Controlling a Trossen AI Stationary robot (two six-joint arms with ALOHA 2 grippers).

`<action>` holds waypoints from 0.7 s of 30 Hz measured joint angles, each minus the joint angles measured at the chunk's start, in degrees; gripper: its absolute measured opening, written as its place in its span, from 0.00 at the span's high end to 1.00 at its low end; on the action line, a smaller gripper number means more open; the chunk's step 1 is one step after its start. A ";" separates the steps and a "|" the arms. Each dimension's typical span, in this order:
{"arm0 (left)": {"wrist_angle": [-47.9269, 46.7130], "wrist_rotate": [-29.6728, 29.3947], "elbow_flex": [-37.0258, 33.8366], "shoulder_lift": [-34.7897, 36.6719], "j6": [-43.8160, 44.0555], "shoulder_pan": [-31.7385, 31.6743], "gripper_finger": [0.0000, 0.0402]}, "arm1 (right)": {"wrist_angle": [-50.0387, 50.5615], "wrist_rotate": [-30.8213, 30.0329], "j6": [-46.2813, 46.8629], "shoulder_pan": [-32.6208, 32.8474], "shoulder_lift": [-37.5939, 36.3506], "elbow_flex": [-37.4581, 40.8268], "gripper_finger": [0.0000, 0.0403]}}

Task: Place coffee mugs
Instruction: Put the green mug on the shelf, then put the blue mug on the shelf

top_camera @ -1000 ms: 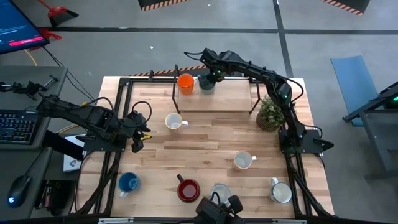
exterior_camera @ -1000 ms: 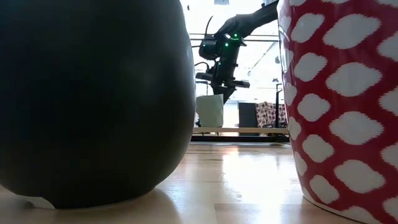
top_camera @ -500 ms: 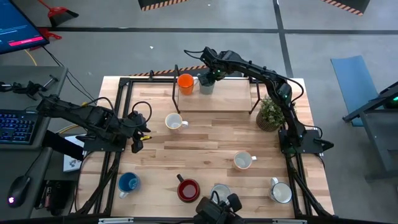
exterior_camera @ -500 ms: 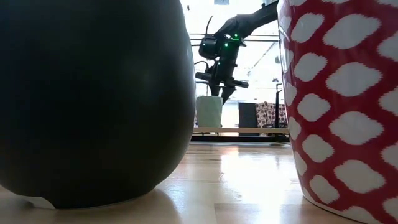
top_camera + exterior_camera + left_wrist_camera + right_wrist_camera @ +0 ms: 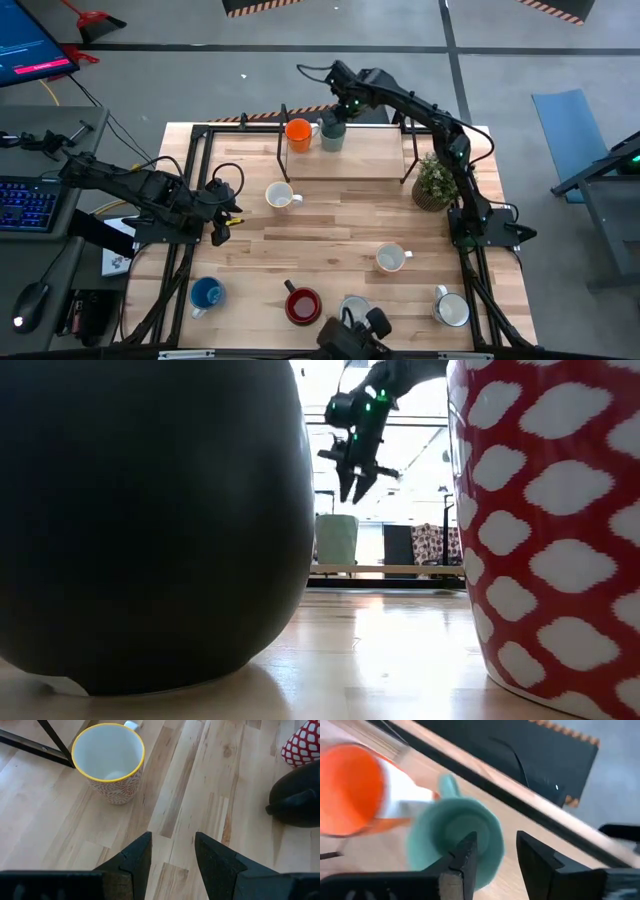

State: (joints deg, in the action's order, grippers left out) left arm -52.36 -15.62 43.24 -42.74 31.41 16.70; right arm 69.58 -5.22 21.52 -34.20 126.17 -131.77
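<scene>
My right gripper (image 5: 343, 108) (image 5: 354, 490) hangs open above the teal-green mug (image 5: 332, 135) (image 5: 337, 540) (image 5: 455, 842) and touches nothing. That mug stands on its base on the raised wooden shelf (image 5: 370, 155), next to the orange mug (image 5: 298, 133) (image 5: 350, 790). On the table itself stand a white mug with a yellow rim (image 5: 280, 196) (image 5: 107, 762), a cream mug (image 5: 390, 258), a blue mug (image 5: 207, 293), a black mug with a dark red inside, a grey mug (image 5: 353, 308) and a white mug (image 5: 452, 308). My left gripper (image 5: 218, 232) (image 5: 172, 840) waits open near the table's left edge.
A bushy potted plant (image 5: 433, 183) stands beside the shelf's right leg. The shelf has thin black legs (image 5: 281, 150). A dark rounded object (image 5: 150, 520) fills the left of the low view. Bare wood (image 5: 330, 240) lies between the mugs at the table's middle.
My right gripper has risen straight up from the teal-green mug's rim and now hangs clear above it. The mug has stayed in place on the shelf.
</scene>
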 joint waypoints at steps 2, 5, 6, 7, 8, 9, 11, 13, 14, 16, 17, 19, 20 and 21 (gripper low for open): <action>0.00 0.00 0.00 0.01 0.01 -0.01 0.65 | 3.51 1.72 -1.22 0.71 -0.08 -3.33 0.72; -0.03 0.00 0.00 0.00 0.03 0.01 0.65 | 2.89 9.14 -1.16 2.35 -3.53 -0.48 0.72; -0.10 0.01 0.00 0.02 0.03 0.01 0.65 | 3.75 11.90 -1.10 3.15 -4.52 -0.03 0.72; -0.06 0.00 0.00 0.01 0.03 0.00 0.65 | 4.81 14.97 -1.40 4.02 -5.12 0.15 0.72; -0.08 0.01 0.00 0.01 0.03 0.01 0.65 | 6.51 16.89 -2.17 5.28 -5.55 0.16 0.72; -0.08 0.00 0.00 0.02 0.03 0.01 0.65 | 8.52 18.42 -2.96 6.71 -5.91 0.16 0.72; -0.08 0.01 0.00 0.01 0.01 0.01 0.65 | 12.06 19.27 -4.77 10.16 -6.05 0.16 0.72; -0.08 -0.09 0.00 0.02 0.04 -0.03 0.65 | 16.95 18.99 -6.53 13.84 -6.26 0.25 0.72; -0.05 -0.21 0.00 0.02 0.36 -0.05 0.65 | 19.11 18.53 -7.12 15.81 -6.38 0.26 0.72; -0.06 -0.54 0.00 0.01 1.16 -0.07 0.65 | 20.78 16.57 -7.63 19.93 -6.49 0.31 0.72; -0.04 -0.75 0.00 0.02 1.41 -0.06 0.65 | 20.29 15.78 -7.75 21.91 -6.49 0.47 0.72; -0.06 -0.81 0.00 0.00 1.51 -0.08 0.65 | 19.98 15.14 -8.85 25.87 -6.51 0.57 0.72; -0.04 -0.81 0.00 0.02 1.47 -0.08 0.65 | 19.90 15.14 -9.65 27.75 -6.61 0.57 0.72; -0.03 -0.81 0.00 0.00 1.47 -0.08 0.65 | 20.09 15.13 -10.21 29.63 -6.74 0.57 0.72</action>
State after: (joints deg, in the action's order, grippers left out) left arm -52.40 -16.43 43.24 -42.74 32.88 16.62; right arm 89.67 9.90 11.31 -4.57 119.42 -131.20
